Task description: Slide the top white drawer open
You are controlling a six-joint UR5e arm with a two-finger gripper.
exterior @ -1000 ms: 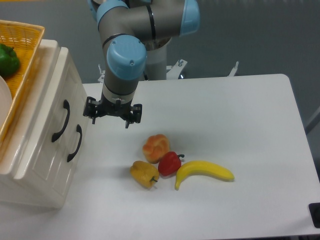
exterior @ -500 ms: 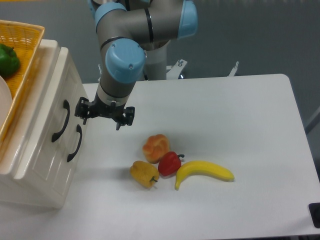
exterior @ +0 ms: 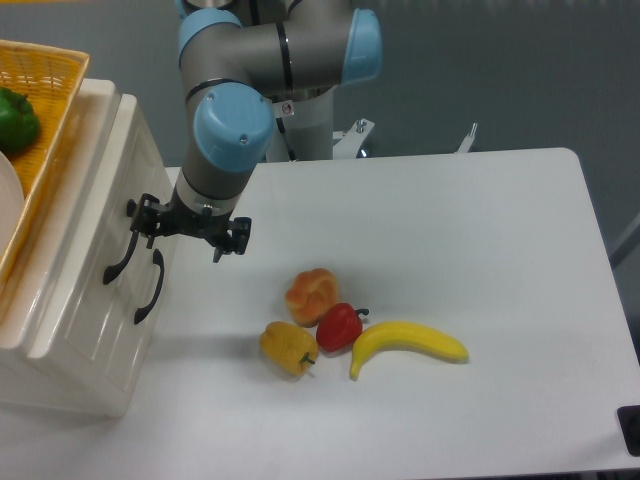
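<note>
Cabinet (exterior: 75, 290) sits at left edge of frame on the white desk (exterior: 480, 260), cream-white, two drawers stacked. The top white drawer (exterior: 100, 215) is shut, flush with the cabinet front, its curved black handle (exterior: 120, 255) in the left-middle of frame. The lower drawer (exterior: 130, 310) with its own black handle is also shut. Gripper (exterior: 190, 232) hangs just right of the cabinet front at upper-handle height; jaws spread wide, nothing between them. The left fingertip overlaps the top end of the upper handle in this view, can't tell if it's touching. Arm comes down from top center, blue joint cap above the wrist. On the cabinet top, upper left corner: yellow basket (exterior: 45, 110) with a green pepper (exterior: 15, 120) in it. Mid-desk, lower center: orange bread roll (exterior: 312, 295), red pepper (exterior: 340, 327), yellow pepper (exterior: 288, 346) and banana (exterior: 408, 345) clustered close, red pepper touching the roll and banana. All well apart from the gripper.
</note>
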